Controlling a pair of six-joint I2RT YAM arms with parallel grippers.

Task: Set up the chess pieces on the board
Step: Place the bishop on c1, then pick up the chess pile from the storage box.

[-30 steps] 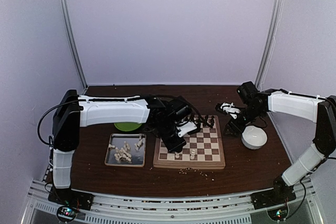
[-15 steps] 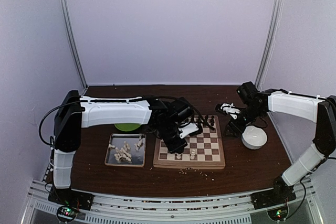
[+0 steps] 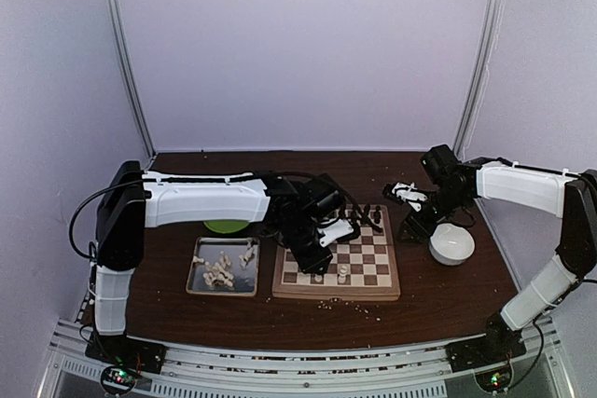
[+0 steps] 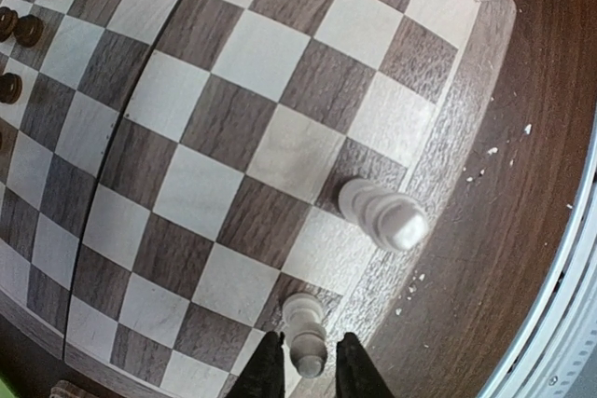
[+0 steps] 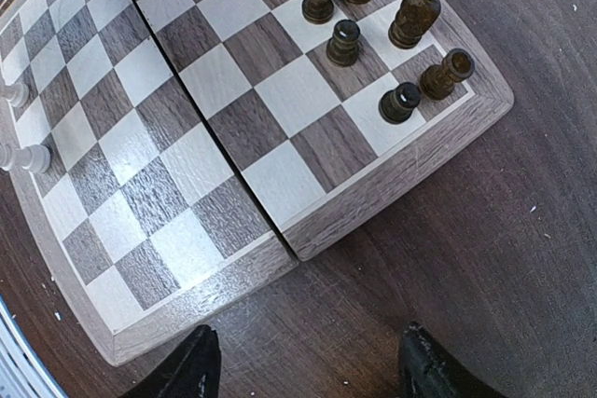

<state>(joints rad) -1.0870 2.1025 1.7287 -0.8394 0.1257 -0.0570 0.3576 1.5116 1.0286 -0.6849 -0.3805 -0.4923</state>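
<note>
The board (image 3: 336, 294) lies mid-table. Several dark chess pieces (image 3: 373, 216) stand in its far right corner, also in the right wrist view (image 5: 345, 42). Two cream-white pieces stand by the near rim. In the left wrist view my left gripper (image 4: 304, 367) is narrowly open. Its fingertips (image 4: 264, 365) flank a white pawn (image 4: 304, 328) that stands on a near-row square, with small gaps either side. A taller white piece (image 4: 382, 216) stands two squares away. My right gripper (image 5: 308, 370) is wide open and empty over bare table beside the board's right rim (image 5: 392, 193).
A silver tray (image 3: 198, 277) holding several white pieces sits left of the board. A green plate (image 3: 227, 225) lies behind the tray. A white bowl (image 3: 451, 245) stands right of the board under the right arm. Pale crumbs (image 3: 331, 303) dot the table at the front.
My left gripper has shifted slightly to the right over the board's near left part. The right arm has not moved.
</note>
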